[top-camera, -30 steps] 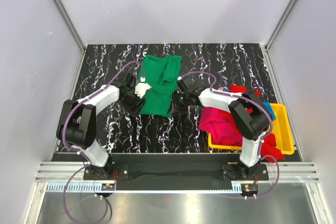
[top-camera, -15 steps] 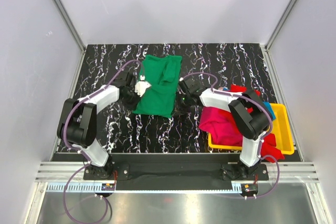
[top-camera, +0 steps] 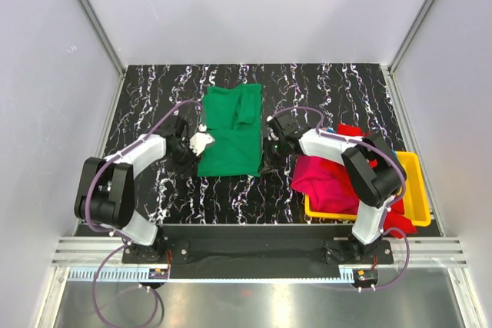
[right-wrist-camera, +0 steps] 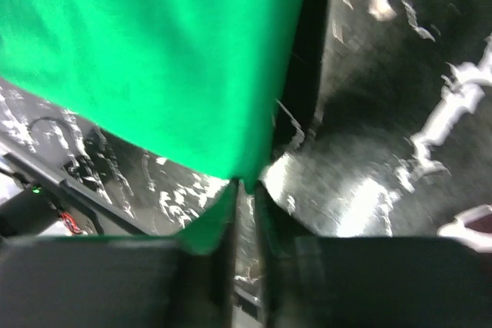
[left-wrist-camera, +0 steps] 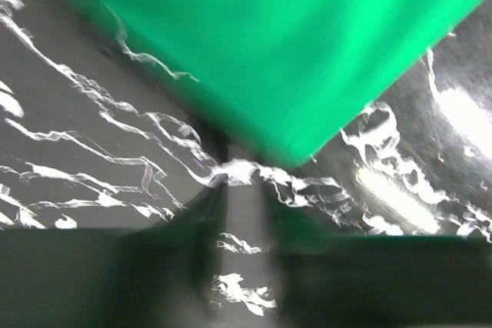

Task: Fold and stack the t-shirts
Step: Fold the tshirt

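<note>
Bright top view; blurry wrist cams

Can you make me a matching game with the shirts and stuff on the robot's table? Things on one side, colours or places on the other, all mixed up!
Things:
1. green t-shirt
2. magenta t-shirt
3. tray
4. table

Matches:
A. yellow
B. black with white veins
C. lying flat in the middle of the table
D. draped over the tray's left edge

Pairs: 1-C, 2-D, 3-A, 4-B
</note>
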